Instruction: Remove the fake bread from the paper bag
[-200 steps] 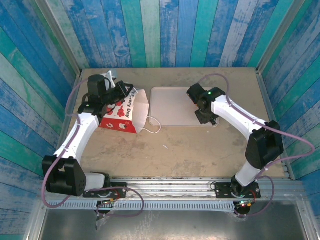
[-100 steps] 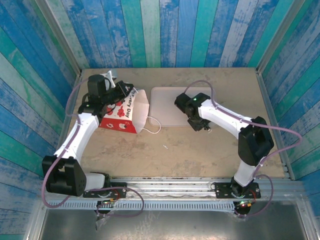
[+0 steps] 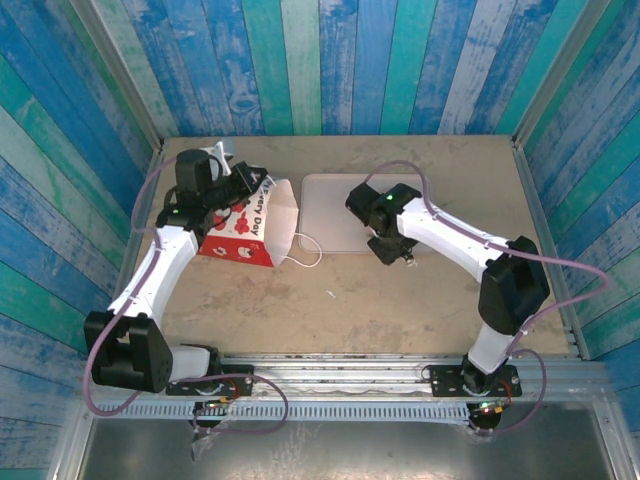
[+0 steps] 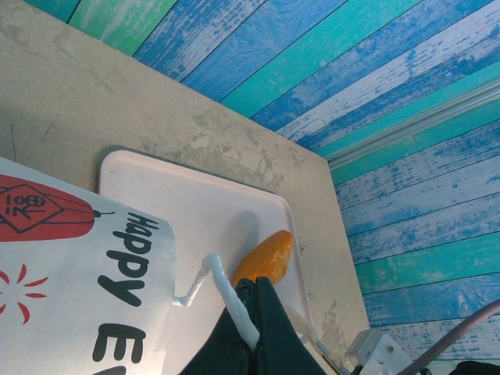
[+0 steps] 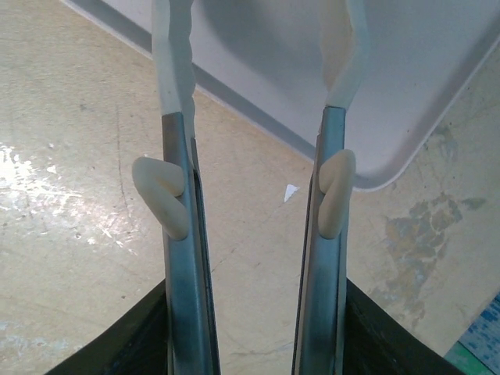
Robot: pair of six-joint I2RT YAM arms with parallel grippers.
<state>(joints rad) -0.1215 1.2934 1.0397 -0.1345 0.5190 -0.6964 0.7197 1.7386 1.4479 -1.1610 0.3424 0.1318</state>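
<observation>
Right tool (image 5: 258,47) swung left, cropped at top.

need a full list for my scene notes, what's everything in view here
table: 1, beige, under everything
walls: blue and green planks, around the table
tray: 1, pale pink, centre back of the table
paper bag: 1, red and white, on its side left of the tray, mouth toward it
fake bread: 1 visible, orange, on the tray near its edge
scrap: 1, white, on the table by a tray corner
left claw: 1, black, shut on the paper bag's white cord handle
right claw: 1, silver with white pads, open and empty, over the tray's edge
</observation>
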